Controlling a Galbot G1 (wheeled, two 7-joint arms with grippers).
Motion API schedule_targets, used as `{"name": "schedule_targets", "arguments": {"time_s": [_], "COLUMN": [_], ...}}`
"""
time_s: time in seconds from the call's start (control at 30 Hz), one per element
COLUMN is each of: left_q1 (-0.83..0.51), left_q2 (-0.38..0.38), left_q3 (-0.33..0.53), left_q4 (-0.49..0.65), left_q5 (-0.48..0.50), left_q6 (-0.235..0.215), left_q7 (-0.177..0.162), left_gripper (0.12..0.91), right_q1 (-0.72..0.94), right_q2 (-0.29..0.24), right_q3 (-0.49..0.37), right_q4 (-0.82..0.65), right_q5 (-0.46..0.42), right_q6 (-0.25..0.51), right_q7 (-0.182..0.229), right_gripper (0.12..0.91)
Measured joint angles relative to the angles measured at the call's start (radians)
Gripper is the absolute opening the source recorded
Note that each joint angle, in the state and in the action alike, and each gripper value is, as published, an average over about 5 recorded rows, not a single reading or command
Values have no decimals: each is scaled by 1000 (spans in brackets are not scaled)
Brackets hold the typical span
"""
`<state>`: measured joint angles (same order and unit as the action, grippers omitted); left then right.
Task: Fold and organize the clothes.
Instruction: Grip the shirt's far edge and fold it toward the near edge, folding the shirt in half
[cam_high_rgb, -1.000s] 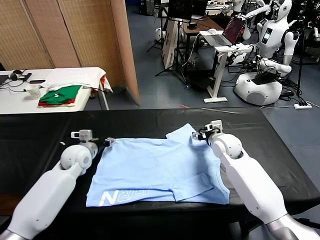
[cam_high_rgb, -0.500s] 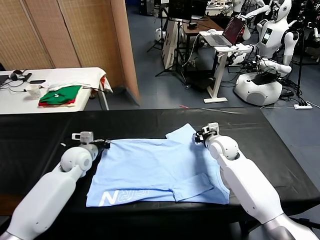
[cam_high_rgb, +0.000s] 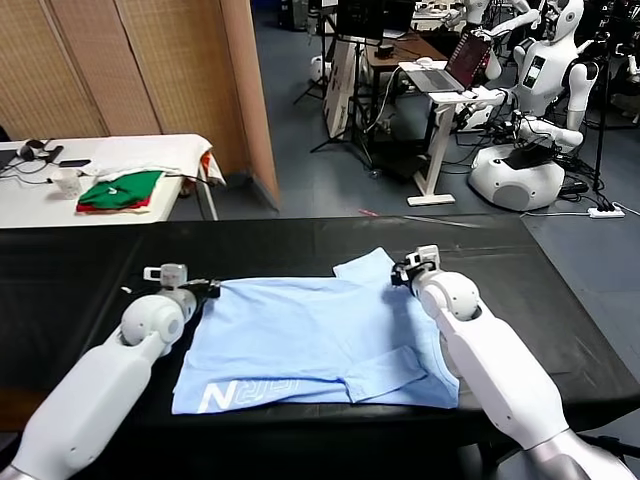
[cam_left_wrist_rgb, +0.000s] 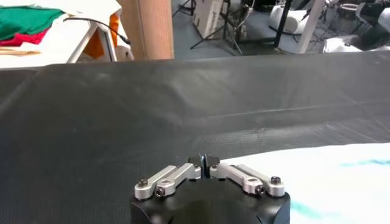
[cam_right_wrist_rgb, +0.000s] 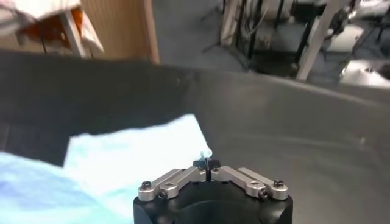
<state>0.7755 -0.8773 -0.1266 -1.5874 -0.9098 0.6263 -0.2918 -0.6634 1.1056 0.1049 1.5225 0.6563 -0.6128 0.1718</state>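
Both end effectors are pinching the T-shirt (cam_high_rgb: 320, 335): left end effector (cam_high_rgb: 212, 287) centre-left, right end effector (cam_high_rgb: 398, 272) centre-right, jaws fully closed on thin edges. Risk: cloth slipping out when lifting.

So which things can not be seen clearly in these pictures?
- Head view: the right claw tips are too small, so cloth between them cannot be confirmed.
- Left wrist view: the left claw body hides where its tips meet the T-shirt edge.
- Head view: the lettering after the N is too small to read.
- Right wrist view: the frame edge cuts off most of the shirt.
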Motion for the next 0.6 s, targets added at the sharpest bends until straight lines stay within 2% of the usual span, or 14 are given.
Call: {"name": "schedule_targets", "arguments": {"time_s": [0.6], "left_q1": [216], "left_q2": [111], "left_q3": [-136], "left_q4": [-267], "left_q5": [-28], "left_q6": [2], "left_q7": [-12], "left_gripper": [148], "right_q1": [-210], "right_q2": [-78], "right_q3": [125], "right_q4": [259], "right_q5": [2], "right_q6": [9], "right_q7": [-8], "right_gripper": [142]}}
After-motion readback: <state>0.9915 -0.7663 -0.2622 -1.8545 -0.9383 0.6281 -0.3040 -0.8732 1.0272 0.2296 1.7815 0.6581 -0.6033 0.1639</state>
